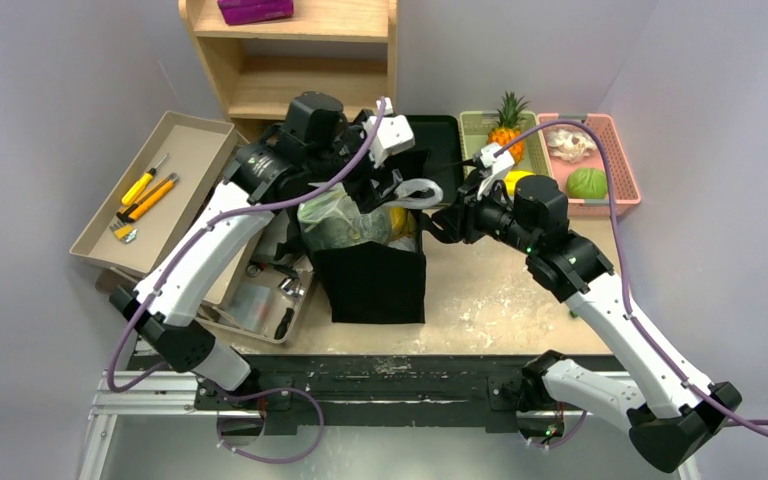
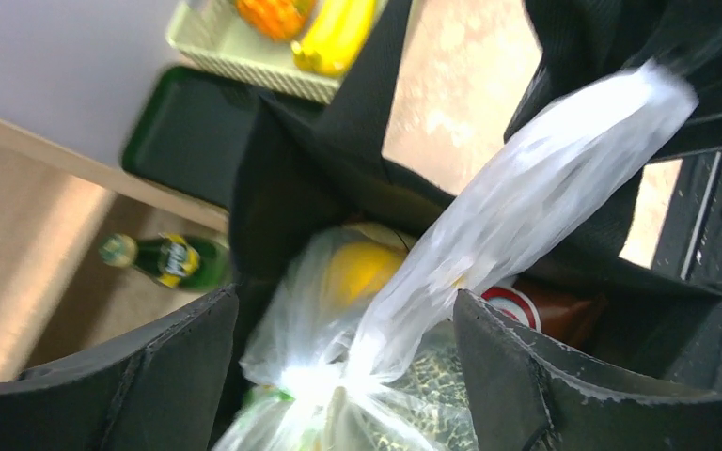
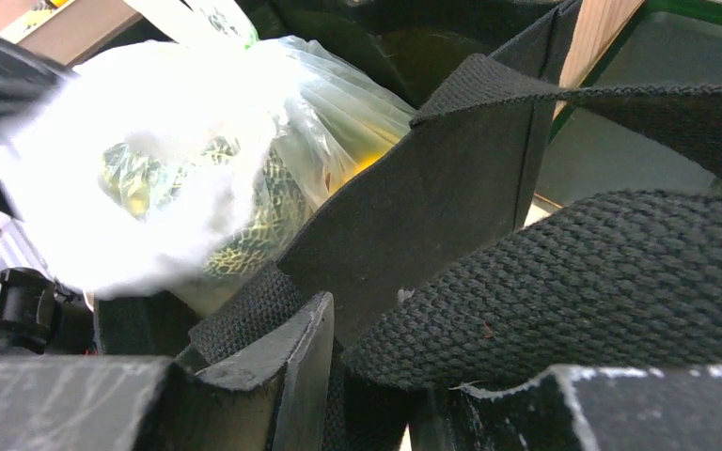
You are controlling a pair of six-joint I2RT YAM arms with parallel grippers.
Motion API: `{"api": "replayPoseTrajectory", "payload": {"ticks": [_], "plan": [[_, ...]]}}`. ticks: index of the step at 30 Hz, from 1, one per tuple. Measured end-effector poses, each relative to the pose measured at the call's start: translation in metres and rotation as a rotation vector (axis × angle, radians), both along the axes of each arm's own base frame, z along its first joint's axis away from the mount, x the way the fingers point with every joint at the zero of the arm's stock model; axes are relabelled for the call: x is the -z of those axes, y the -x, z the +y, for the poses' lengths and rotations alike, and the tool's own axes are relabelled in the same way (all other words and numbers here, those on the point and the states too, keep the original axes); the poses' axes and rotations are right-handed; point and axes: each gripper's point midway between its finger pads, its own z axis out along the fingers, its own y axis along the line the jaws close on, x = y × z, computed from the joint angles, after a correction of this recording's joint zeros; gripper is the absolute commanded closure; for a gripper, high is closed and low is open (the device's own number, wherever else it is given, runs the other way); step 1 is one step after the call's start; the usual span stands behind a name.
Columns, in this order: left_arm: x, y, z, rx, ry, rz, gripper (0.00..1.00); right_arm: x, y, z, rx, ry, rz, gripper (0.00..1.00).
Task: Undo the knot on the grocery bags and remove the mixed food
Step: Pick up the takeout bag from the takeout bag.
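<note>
The black cloth grocery bag (image 1: 370, 280) stands upright at mid-table with the see-through plastic bag (image 1: 345, 220) inside it. My left gripper (image 1: 400, 185) hangs over the bag's mouth. In the left wrist view it (image 2: 346, 301) is open wide around the plastic bag's knot (image 2: 338, 385), touching nothing; a twisted plastic tail (image 2: 545, 178) runs up to the right. Through the plastic I see a yellow citrus (image 2: 362, 268) and a netted melon (image 2: 437, 385), and beside the plastic bag a red-brown chip packet (image 2: 545, 305). My right gripper (image 1: 452, 215) is at the bag's right rim, partly open, with a black strap handle (image 3: 573, 291) lying in the gap.
A beige tray (image 1: 195, 150) with yellow-handled tools lies at the left, with a clear box of metal parts (image 1: 270, 290) nearer. A wooden shelf (image 1: 290, 60) and a flat black tray (image 1: 435, 140) stand behind the bag. At back right are a green basket (image 1: 480, 125) and a pink basket (image 1: 620, 165). A green bottle (image 2: 169, 261) lies beyond the bag.
</note>
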Motion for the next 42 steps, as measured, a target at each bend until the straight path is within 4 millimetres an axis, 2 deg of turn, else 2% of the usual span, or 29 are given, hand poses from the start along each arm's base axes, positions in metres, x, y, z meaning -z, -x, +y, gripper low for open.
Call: {"api": "replayPoseTrajectory", "payload": {"ticks": [4, 9, 12, 13, 15, 17, 18, 19, 21, 26, 29, 31, 37, 42], "plan": [[0.039, -0.002, 0.000, -0.019, -0.086, 0.118, 0.12, 0.000, 0.000, 0.001, 0.005, -0.013, 0.012, 0.62], [0.069, -0.004, 0.006, -0.064, -0.159, 0.207, 0.08, -0.003, -0.002, 0.003, 0.013, -0.033, 0.028, 0.60], [0.083, -0.006, 0.010, -0.110, -0.196, 0.248, 0.13, -0.004, -0.003, 0.004, 0.017, -0.040, 0.036, 0.60], [0.087, -0.007, 0.011, -0.125, -0.209, 0.255, 0.17, -0.004, -0.003, 0.004, 0.018, -0.041, 0.037, 0.60], [0.093, -0.008, 0.010, -0.147, -0.226, 0.266, 0.36, -0.004, -0.003, 0.004, 0.022, -0.044, 0.040, 0.60], [0.098, -0.006, 0.007, -0.162, -0.243, 0.273, 0.68, -0.004, -0.003, 0.004, 0.024, -0.048, 0.042, 0.60], [0.100, -0.005, 0.006, -0.168, -0.250, 0.277, 0.91, -0.005, -0.003, 0.004, 0.024, -0.050, 0.042, 0.60], [0.102, -0.003, 0.005, -0.170, -0.258, 0.281, 1.00, -0.005, -0.003, 0.004, 0.024, -0.050, 0.042, 0.60], [0.105, -0.001, 0.004, -0.178, -0.266, 0.294, 1.00, -0.007, -0.003, 0.004, 0.026, -0.054, 0.041, 0.67], [0.097, 0.002, 0.004, -0.187, -0.244, 0.296, 1.00, -0.011, -0.007, 0.006, 0.026, -0.056, 0.033, 1.00], [0.078, 0.008, 0.009, -0.178, -0.192, 0.286, 1.00, -0.014, -0.014, 0.002, 0.059, -0.041, 0.012, 1.00], [0.053, 0.011, 0.012, -0.171, -0.112, 0.285, 1.00, -0.021, -0.019, -0.004, 0.096, -0.030, -0.018, 1.00], [-0.063, 0.005, 0.043, -0.210, 0.211, 0.153, 1.00, -0.063, -0.026, -0.030, 0.197, -0.002, -0.148, 1.00], [-0.155, 0.028, 0.054, -0.173, 0.420, -0.012, 1.00, -0.100, -0.028, -0.057, 0.294, 0.031, -0.264, 1.00]]}}
